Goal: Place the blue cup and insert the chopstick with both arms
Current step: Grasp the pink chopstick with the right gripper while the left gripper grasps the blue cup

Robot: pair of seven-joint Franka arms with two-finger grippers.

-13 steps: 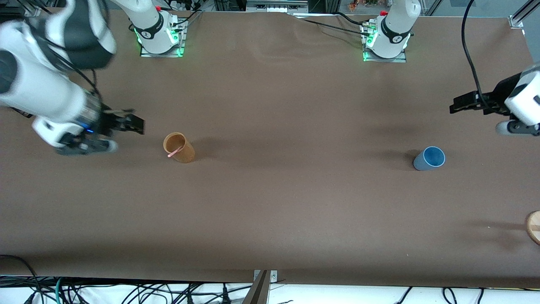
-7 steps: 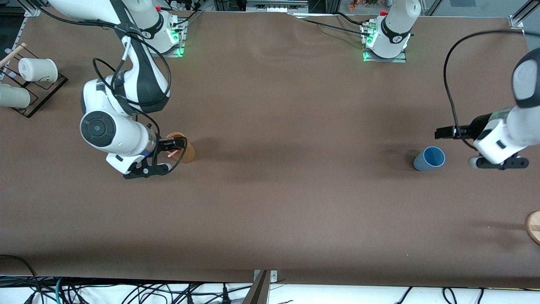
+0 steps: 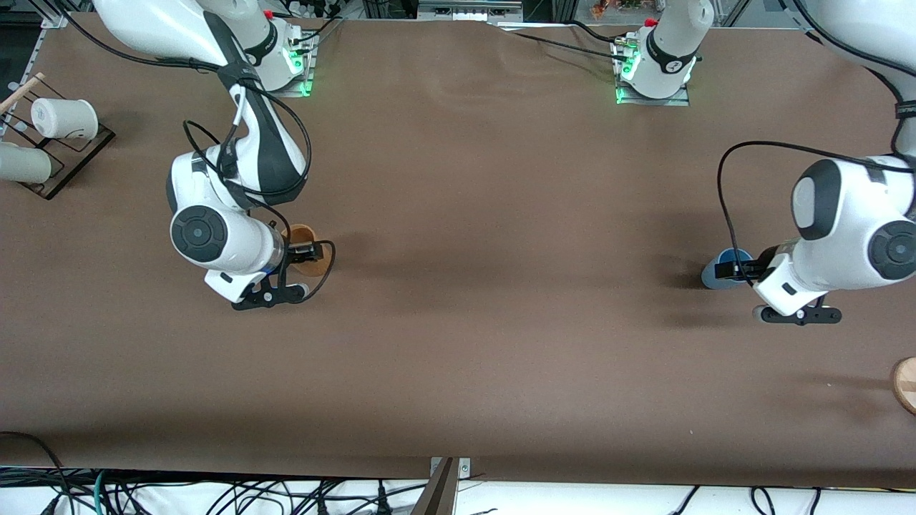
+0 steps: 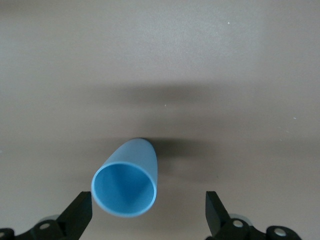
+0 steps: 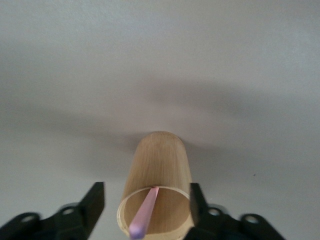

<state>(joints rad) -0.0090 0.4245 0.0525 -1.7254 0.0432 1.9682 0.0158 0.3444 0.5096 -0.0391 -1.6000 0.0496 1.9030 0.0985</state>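
Observation:
The blue cup (image 3: 713, 275) stands upright toward the left arm's end of the table. My left gripper (image 3: 728, 270) is low over it and open. In the left wrist view the cup (image 4: 127, 175) sits between the two fingertips (image 4: 79, 214), closer to one of them, and my left gripper (image 4: 147, 217) touches nothing. The pink chopstick (image 5: 145, 212) leans inside the orange-brown cup (image 5: 159, 165). My right gripper (image 5: 146, 207) is open with a finger on each side of that cup's rim. In the front view my right gripper (image 3: 304, 252) covers the brown cup (image 3: 322, 266) and hides the chopstick.
A black wire rack (image 3: 68, 161) with white cups (image 3: 63, 118) and a tan wooden stick (image 3: 20, 91) stands at the right arm's end. A round wooden disc (image 3: 905, 383) lies at the table edge at the left arm's end.
Both arms have swung in and come down. The right gripper moved over the brown cup, the left gripper over the blue cup. Neither cup has moved.

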